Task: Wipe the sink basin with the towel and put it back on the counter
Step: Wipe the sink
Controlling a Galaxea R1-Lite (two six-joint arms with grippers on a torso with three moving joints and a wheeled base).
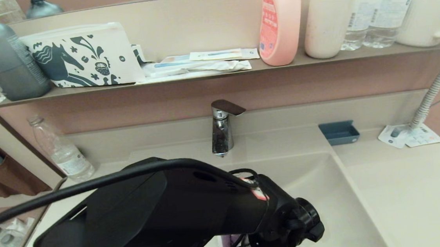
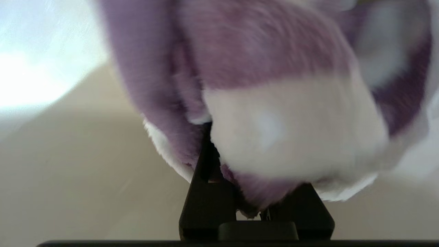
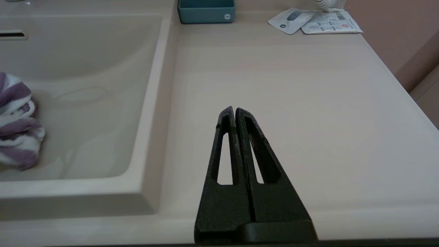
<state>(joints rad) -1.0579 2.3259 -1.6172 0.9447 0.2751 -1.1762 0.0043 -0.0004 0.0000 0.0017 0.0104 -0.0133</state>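
- Left tool (image 2: pixel 255 206) down inside the sink basin (image 1: pixel 318 178), clamped on the towel (image 2: pixel 274 113). Purple and white folds bunched up between the 2 fingers (image 2: pixel 205 202), so a firm pinch, not a loose drape.
- Towel hanging in a wad over the tool rather than spread flat. Probably fine for scrubbing, since a wad presses harder on the glossy bowl, but covers less per pass.
- From the right wrist view, towel (image 3: pixel 17 120) sitting low in the near-left part of the basin (image 3: pixel 103 85), touching or nearly touching the bottom; can't tell which.
- In the head view, left arm (image 1: pixel 164 214) blocking most of the bowl, so drain not visible. Faucet (image 1: pixel 222 127) at the far edge, well apart from the arm.
- Right tool (image 3: pixel 235 113) parked over the bare worktop (image 3: pixel 291 120) on the right, fingers pressed together, holding nothing. Looks idle, out of the way.
- Blue tray (image 3: pixel 206 11) and sachets (image 3: pixel 315 22) at the far side of that worktop, leaving plenty of open space nearer in for dropping the towel later.
- Guessing mid-wipe; put-back step not yet done.
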